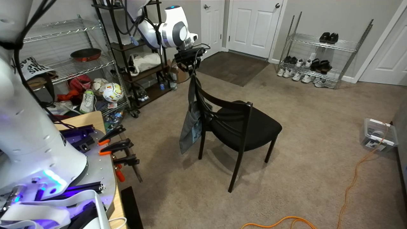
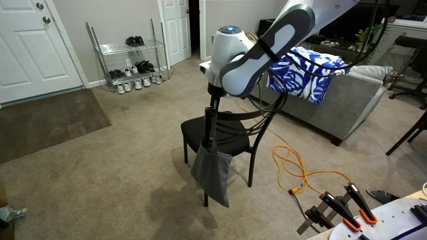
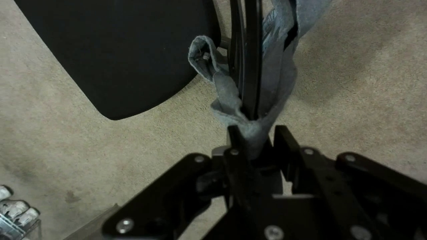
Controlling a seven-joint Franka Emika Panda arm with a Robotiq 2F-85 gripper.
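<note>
At lower center of wrist view, see gripper (image 3: 258,136) with fingers (image 3: 284,140) narrowly apart; find strap (image 3: 252,128) of gray bag (image 2: 213,175) between, nearer finger at frame left. Cannot tell whether pinched. Near center of both exterior views, see bag hanging beside chair (image 2: 196,131).

Bag (image 2: 213,175) apparently over chair back (image 1: 224,101)

Bag (image 2: 213,170) is grey with some pale blue on one face, chair (image 1: 262,125) and gripper (image 3: 258,133) plain black, arm (image 2: 240,76) white with dark grey, blanket (image 2: 297,83) in a bold blue-and-white print, sofa (image 2: 320,120) grey, carpet (image 2: 130,160) beige, cord (image 1: 287,217) bright orange, clamps (image 1: 116,145) black and orange, pan (image 1: 86,55) black inside and reddish outside.
</note>
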